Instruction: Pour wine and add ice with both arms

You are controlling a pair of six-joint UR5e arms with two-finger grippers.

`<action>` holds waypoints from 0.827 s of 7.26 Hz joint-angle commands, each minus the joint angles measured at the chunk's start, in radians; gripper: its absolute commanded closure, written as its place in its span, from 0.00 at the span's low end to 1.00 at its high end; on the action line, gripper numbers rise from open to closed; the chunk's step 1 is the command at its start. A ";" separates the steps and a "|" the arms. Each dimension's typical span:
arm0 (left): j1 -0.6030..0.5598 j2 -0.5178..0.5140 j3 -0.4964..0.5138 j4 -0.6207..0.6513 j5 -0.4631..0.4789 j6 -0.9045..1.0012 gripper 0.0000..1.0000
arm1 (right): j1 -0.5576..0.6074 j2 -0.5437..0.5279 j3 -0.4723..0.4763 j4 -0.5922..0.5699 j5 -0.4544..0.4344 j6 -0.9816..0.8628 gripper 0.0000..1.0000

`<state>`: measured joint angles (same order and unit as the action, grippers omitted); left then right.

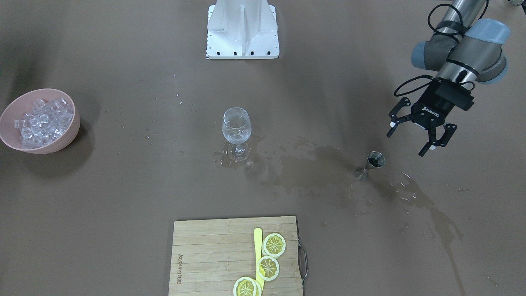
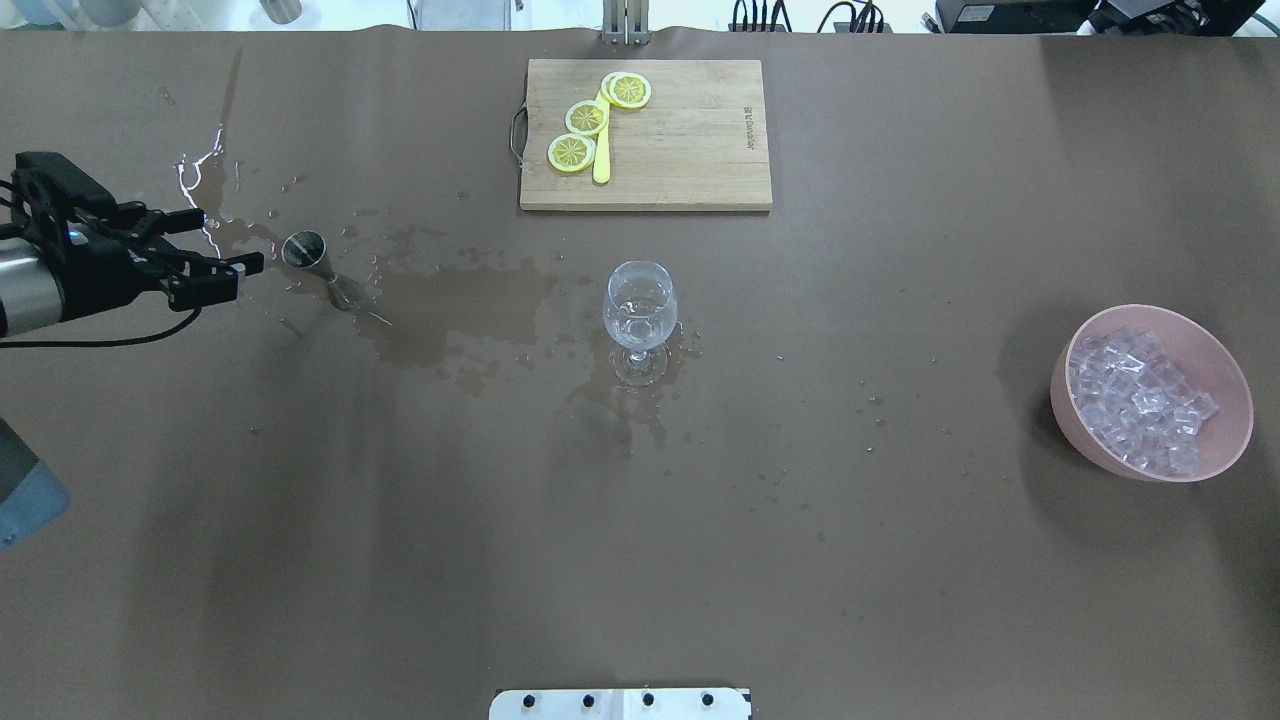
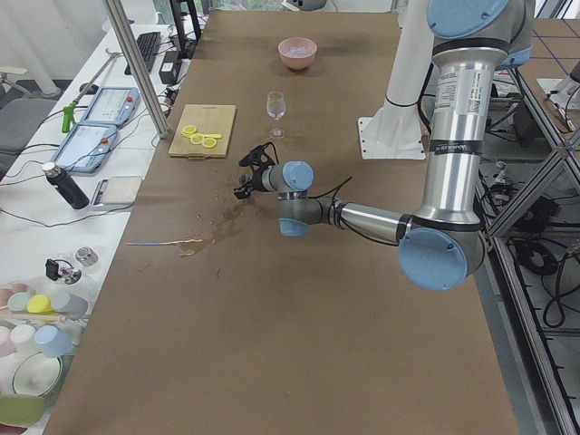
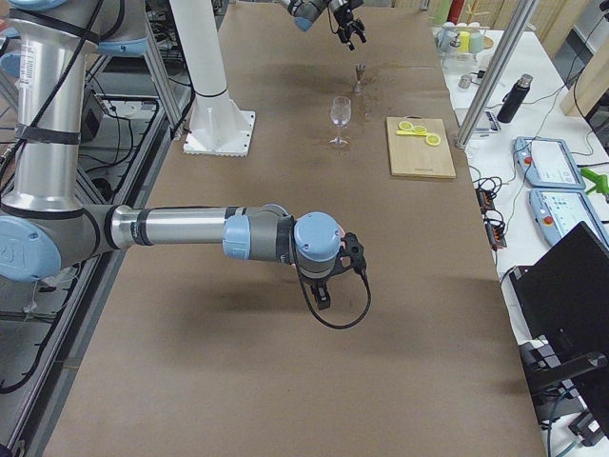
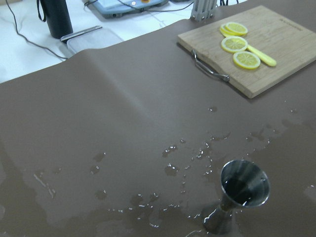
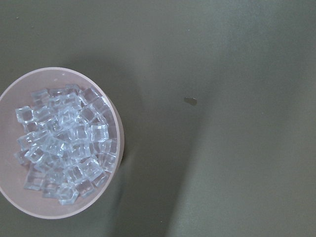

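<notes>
A clear stemmed glass stands at the table's middle with a little clear liquid in it. Wine is out of view. The ice fills a pink bowl. A steel jigger stands upright in a wet patch. My left gripper hovers open and empty just beside the jigger. My right gripper shows only in the exterior right view, above the bowl's area, and it is open and empty. The right wrist view looks straight down on the bowl.
A wooden cutting board holds four lemon slices and a yellow knife at the far side. A spilled puddle spreads between jigger and glass. The white robot base sits at the near edge.
</notes>
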<state>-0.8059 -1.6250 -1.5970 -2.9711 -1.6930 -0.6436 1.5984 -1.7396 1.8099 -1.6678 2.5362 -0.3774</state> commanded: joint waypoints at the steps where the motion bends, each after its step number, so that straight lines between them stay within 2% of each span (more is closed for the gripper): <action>1: 0.070 -0.003 0.037 -0.098 0.087 -0.063 0.02 | 0.000 0.000 -0.003 -0.001 0.001 0.000 0.00; 2: 0.092 -0.001 0.070 -0.159 0.137 -0.161 0.02 | 0.000 0.000 -0.003 -0.001 0.002 0.000 0.00; 3: 0.121 -0.004 0.090 -0.158 0.198 -0.236 0.02 | 0.000 0.000 -0.001 -0.001 0.002 0.002 0.00; 4: 0.123 -0.030 0.126 -0.163 0.205 -0.237 0.02 | 0.000 0.000 0.002 -0.001 0.002 0.002 0.00; 5: 0.125 -0.059 0.155 -0.161 0.251 -0.222 0.02 | 0.000 0.002 0.000 -0.001 0.002 0.002 0.00; 6: 0.135 -0.062 0.161 -0.158 0.281 -0.144 0.02 | 0.000 0.000 0.002 -0.001 0.002 0.002 0.00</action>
<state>-0.6804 -1.6730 -1.4547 -3.1306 -1.4521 -0.8459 1.5984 -1.7389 1.8106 -1.6690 2.5387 -0.3759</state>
